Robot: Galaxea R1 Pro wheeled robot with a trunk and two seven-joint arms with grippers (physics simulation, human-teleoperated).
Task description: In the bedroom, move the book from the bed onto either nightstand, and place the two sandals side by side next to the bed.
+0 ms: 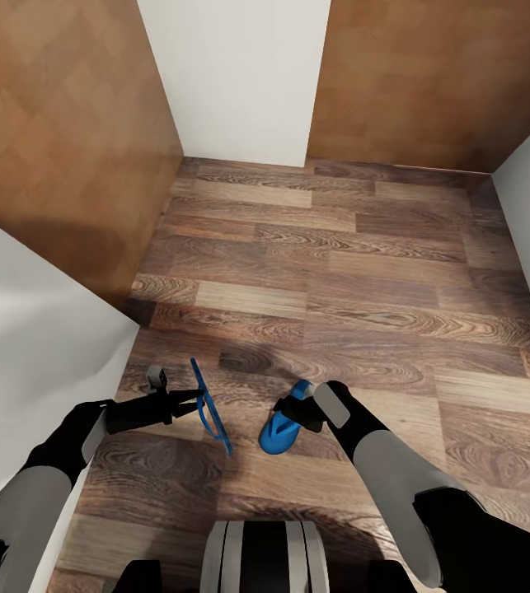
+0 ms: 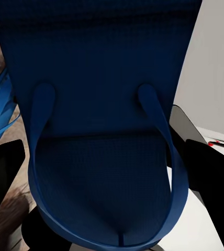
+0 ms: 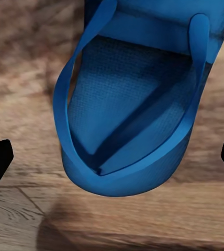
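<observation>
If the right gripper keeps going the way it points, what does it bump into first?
Probably the sandal lying flat on the floor. The right gripper points at it with fingers spread wide to either side. How near it is, I can't tell.

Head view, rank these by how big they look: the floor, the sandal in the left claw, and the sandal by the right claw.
1. The floor, by far the largest.
2 and 3. Sandal in the left claw and sandal by the right claw: unsure. The first is held edge-on, so it looks thin; the other is partly covered by the arm.
</observation>
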